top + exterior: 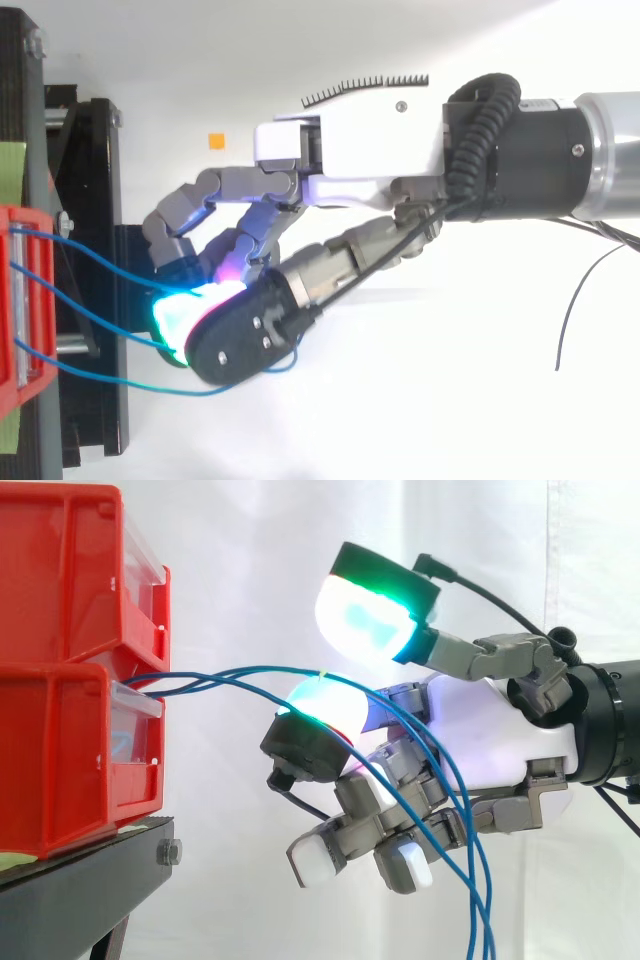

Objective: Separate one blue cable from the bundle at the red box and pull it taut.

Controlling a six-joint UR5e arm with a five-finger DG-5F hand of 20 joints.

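Two red bins [60, 680] stacked on black stand [90, 870]; white curtain [250, 550] behind. Blue cables [190, 680] leave gap between bins, arc right across hand [500, 730], then drop past bottom edge, slack. Cannot tell whether hand clamps any strand. Top view: white ground below, small orange mark [215, 140] near hand, green tape [10, 165] on stand's edge.

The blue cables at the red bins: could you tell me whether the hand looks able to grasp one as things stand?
Probably yes. One blue cable lies across the lower green pad of the hand, the upper pad stands apart above it, and nothing blocks the gap.
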